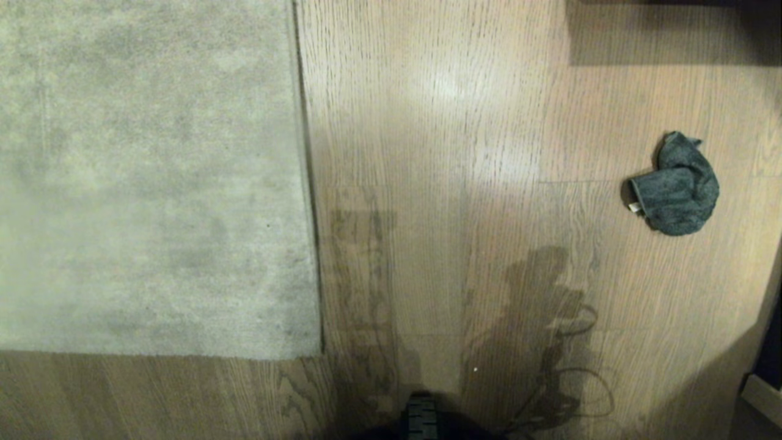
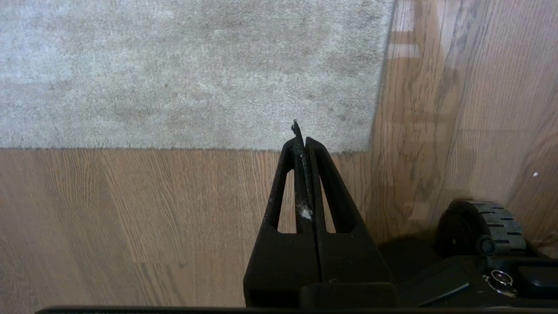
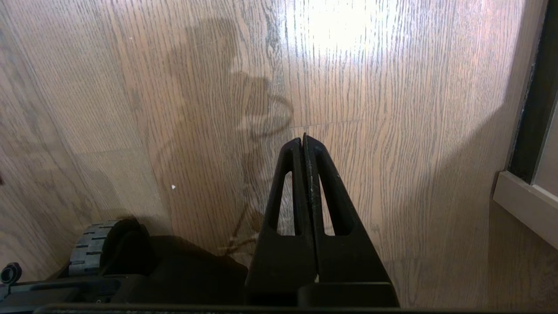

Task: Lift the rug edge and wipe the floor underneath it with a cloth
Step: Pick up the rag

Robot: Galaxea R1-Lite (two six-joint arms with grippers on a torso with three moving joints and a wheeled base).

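1. Notice your pale grey-beige mottled short-pile rug [image 1: 146, 177] lies flat on the light brown wood-grain plank floor [image 1: 440, 183], its straight rug edge [image 1: 308, 183] and square corner down, so nothing beneath is reachable yet.
2. Your small dark grey-teal fuzzy cloth [image 1: 677, 186] sits crumpled on bare planks, well apart from the rug, on your right side.
3. Your left gripper [image 2: 301, 133] hangs above the rug corner, fingers pressed together, empty; probably suited for lifting.
4. Your right gripper [image 3: 304, 140] hangs over bare floor, likewise closed and empty, nearer the cloth's side.
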